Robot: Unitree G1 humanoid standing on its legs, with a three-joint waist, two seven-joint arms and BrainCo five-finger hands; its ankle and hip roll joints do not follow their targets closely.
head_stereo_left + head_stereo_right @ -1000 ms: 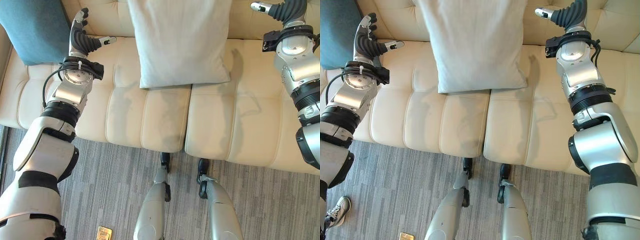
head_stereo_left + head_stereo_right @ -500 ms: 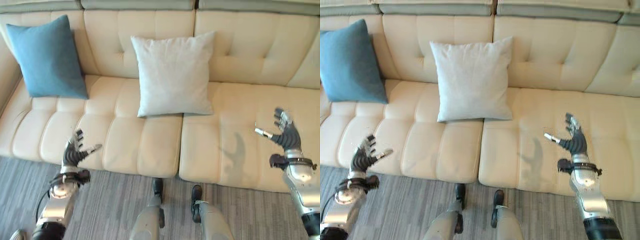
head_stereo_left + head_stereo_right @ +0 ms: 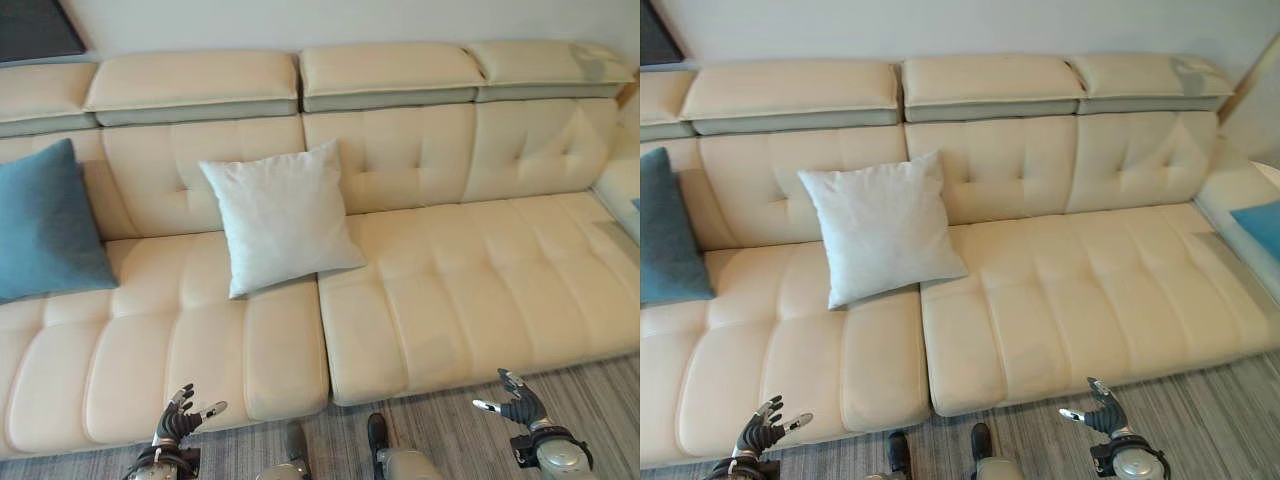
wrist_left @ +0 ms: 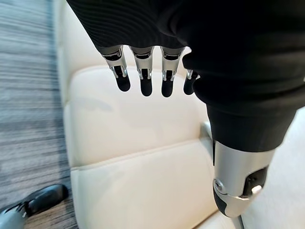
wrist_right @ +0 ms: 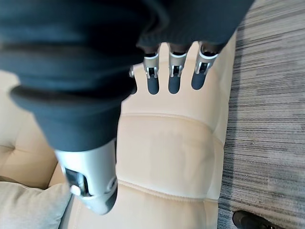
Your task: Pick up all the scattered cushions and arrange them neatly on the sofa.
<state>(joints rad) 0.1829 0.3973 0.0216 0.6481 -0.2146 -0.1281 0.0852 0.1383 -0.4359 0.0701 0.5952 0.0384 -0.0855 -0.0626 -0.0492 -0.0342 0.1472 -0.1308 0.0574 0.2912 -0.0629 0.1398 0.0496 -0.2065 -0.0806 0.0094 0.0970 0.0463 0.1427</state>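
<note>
Cushions sit on the cream sofa (image 3: 450, 290): at the far left a blue cushion (image 3: 45, 225) leans upright against the backrest, and to its right, well apart from it, a pale grey cushion (image 3: 280, 215) leans tilted against the backrest, its lower corner near the seam between two seat sections. Low down in front of the sofa's left seat, the left hand (image 3: 178, 423) is raised with its palm turned down and inward, fingers (image 4: 145, 76) spread and straight, thumb held out to the side, holding nothing; its wrist view looks along those straight fingers at the edge of the seat and the striped grey carpet (image 4: 24, 95). Further right, over the carpet just before the right seat, the right hand (image 3: 520, 405) has much the same pose, fingers (image 5: 174, 76) loose and extended, thumb apart, empty. At the far right edge of the right eye view, a patch of blue (image 3: 1262, 228) lies on the sofa's side section; what it is cannot be told.
</note>
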